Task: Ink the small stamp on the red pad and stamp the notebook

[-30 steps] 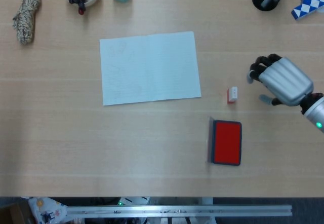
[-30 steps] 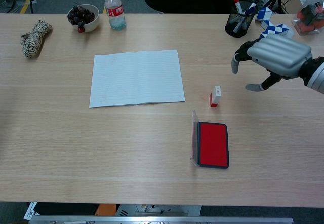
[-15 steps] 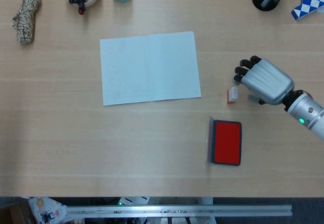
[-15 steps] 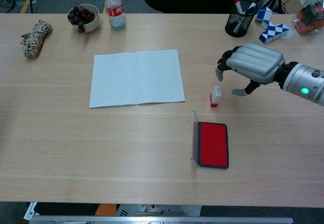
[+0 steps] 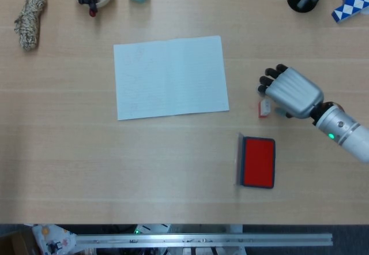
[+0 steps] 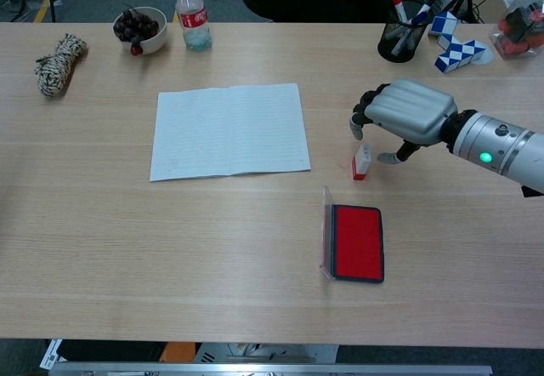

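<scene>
Tabletop held the stamp (image 6: 361,162) upright; right hand (image 6: 405,114) hovered open, empty; a clumsy grasp could topple it.

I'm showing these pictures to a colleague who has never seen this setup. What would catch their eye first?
Probably the silver right hand at the table's right side, fingers apart, hovering right over the small stamp. Next, the open red ink pad just in front of it, lid standing at its left edge. Then the open notebook lying flat mid-table.
</scene>
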Robot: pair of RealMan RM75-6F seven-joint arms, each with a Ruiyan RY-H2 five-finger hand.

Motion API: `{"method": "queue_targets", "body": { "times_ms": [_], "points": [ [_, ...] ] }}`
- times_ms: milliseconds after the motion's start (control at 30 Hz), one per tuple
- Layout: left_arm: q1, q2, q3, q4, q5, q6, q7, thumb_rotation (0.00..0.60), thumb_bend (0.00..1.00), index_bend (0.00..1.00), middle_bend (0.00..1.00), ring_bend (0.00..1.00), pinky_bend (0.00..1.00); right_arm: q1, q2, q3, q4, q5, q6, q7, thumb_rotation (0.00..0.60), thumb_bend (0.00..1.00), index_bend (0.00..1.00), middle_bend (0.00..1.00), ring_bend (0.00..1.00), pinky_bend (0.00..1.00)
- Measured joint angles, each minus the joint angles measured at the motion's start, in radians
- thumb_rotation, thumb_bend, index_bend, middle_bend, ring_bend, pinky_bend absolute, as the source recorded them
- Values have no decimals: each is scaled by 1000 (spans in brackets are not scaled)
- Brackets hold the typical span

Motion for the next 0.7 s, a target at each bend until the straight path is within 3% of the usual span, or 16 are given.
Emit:
{"method": "queue_targets", "body": {
  "times_ms": [700],
  "points": [
    [0, 6, -1, 12, -10, -14, -18, 600, 193, 184, 136, 207, 169, 24, -63, 10, -2, 74, -15, -74, 600, 201, 446, 388, 260, 331]
  ]
}}
